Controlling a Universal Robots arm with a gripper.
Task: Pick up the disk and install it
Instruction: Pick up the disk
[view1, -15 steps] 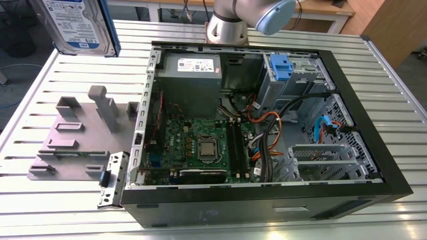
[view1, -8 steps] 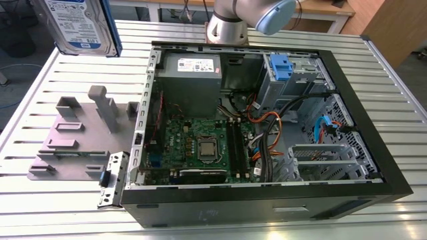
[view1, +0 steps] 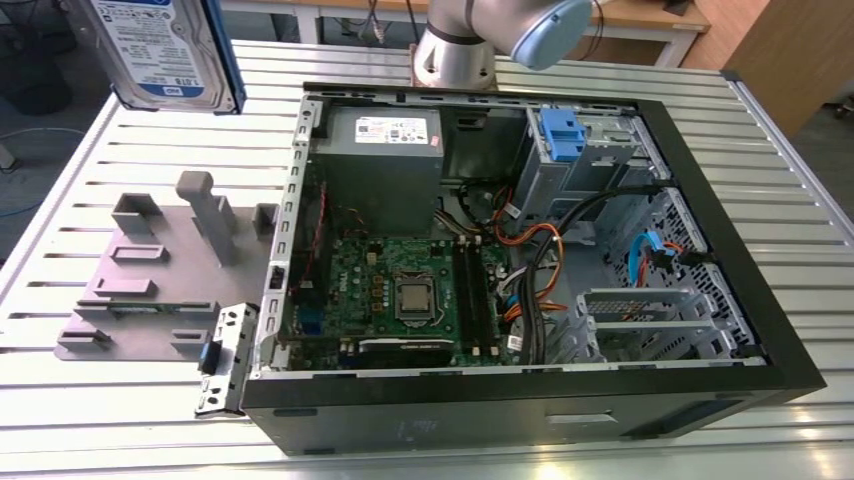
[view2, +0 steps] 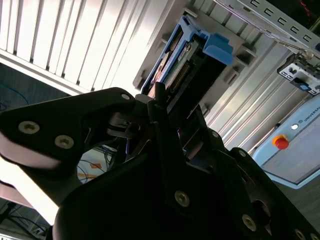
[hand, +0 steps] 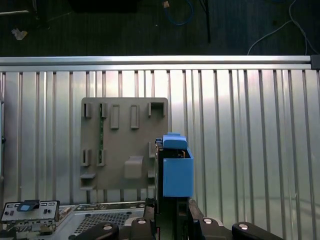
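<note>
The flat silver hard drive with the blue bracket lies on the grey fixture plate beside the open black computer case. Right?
No. The flat silver hard drive with the blue bracket is held aloft by the gripper above the grey fixture plate beside the open black computer case; the exterior view shows it.

Lab, slatted aluminium bench (view1: 94, 410), opened computer case (view1: 534, 412)
</note>
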